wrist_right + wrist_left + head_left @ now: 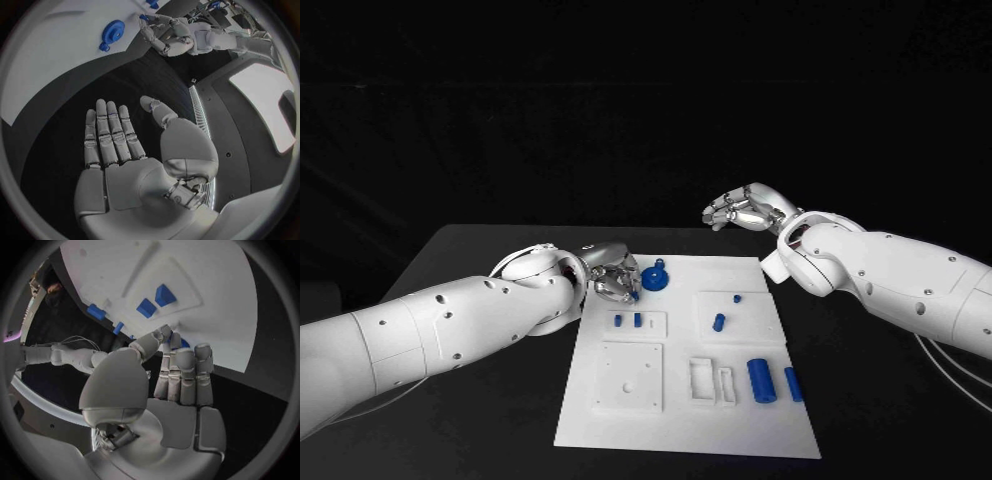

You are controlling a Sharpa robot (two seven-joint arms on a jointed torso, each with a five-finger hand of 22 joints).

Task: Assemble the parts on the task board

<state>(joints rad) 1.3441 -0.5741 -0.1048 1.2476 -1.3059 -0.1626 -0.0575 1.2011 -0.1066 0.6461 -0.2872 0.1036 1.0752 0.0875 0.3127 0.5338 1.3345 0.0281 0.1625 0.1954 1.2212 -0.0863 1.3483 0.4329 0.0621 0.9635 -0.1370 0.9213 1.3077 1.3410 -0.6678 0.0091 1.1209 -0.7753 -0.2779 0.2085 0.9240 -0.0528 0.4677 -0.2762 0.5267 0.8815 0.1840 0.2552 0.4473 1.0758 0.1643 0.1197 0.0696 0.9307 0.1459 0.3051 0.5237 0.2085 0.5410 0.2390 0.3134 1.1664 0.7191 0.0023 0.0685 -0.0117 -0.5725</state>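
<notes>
You had the white board [689, 420] centre frame, loose blue parts [762, 380] lower right. Your left hand [609, 273] seemingly pinched a small blue piece [632, 296] at the board's upper left; seat it squarely. Right hand [744, 209] hovered flat, holding nothing.

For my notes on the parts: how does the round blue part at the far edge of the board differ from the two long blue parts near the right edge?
The round blue part is disc-shaped with a small tab; the two long blue parts are plain bars. The round one lies beside the left hand; the long ones lie nearer the robot, apart from both hands. All are blue and rest on the task board.
</notes>
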